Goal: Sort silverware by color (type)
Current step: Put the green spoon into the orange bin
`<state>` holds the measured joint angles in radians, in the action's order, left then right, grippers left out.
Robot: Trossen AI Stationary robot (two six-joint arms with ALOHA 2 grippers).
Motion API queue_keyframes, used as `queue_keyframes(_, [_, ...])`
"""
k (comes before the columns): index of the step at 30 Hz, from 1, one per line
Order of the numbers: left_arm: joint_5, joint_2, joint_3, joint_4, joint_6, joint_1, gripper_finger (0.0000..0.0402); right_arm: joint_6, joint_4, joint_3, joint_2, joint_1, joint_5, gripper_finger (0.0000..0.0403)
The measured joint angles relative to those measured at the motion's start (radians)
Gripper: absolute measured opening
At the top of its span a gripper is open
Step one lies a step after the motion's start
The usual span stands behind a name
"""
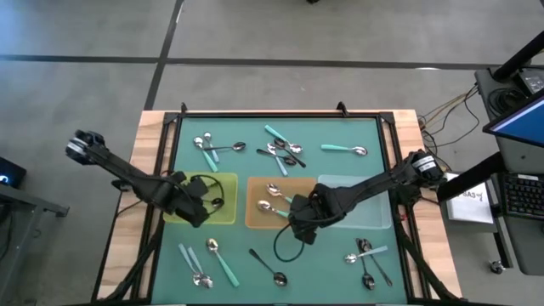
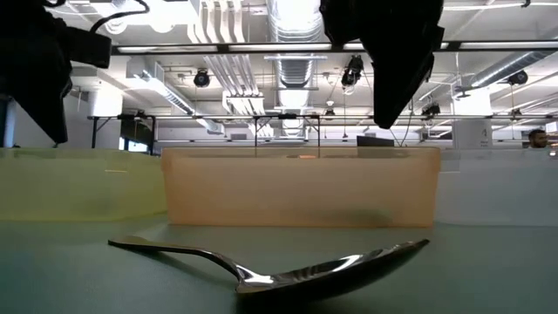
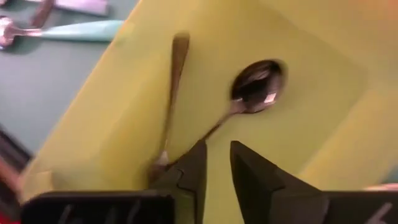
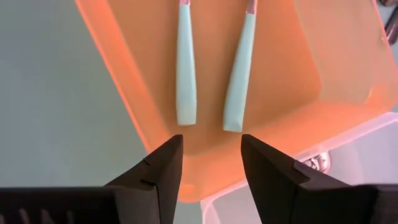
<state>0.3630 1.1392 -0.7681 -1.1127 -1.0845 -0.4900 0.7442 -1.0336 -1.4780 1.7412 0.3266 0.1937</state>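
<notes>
The silverware is small spoons, some scattered on the green mat and some in trays. My left gripper [image 1: 200, 202] [image 3: 217, 168] hangs over the yellow tray [image 1: 223, 217], fingers slightly open and nothing between them. Below it two dark-handled spoons lie on the tray floor: one shows its shiny bowl [image 3: 258, 87], the other its thin handle [image 3: 175, 74]. My right gripper [image 1: 302, 225] [image 4: 211, 155] stands open above the near edge of the orange tray [image 1: 255, 212], where two teal-handled spoons [image 4: 186, 68] [image 4: 239, 74] lie. A dark spoon [image 2: 279, 266] lies on the mat in front of the trays.
A clear tray [image 1: 374, 212] stands to the right of the orange one. Loose spoons lie on the mat at the far side [image 1: 280, 153] [image 1: 344, 150] [image 1: 208, 144], at the near left [image 1: 200, 263] and at the near right [image 1: 365, 255]. A black frame [image 1: 280, 113] borders the mat.
</notes>
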Motion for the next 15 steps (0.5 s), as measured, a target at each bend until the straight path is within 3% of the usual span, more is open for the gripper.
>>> queue_keyframes(4, [-0.08,-0.048,-0.011,0.157,0.013,-0.002,0.0087,0.023,-0.001,0.0,0.0,0.0,-0.006,0.0155])
queue_keyframes(10, [-0.34,-0.01,-0.006,0.64,0.221,-0.064,0.0108,0.022,-0.001,0.0,0.0,0.002,-0.011,0.0155])
queue_keyframes(15, [-0.368,0.126,-0.016,0.793,0.459,-0.171,0.0109,-0.006,-0.005,0.0,0.0,0.002,-0.011,0.0155])
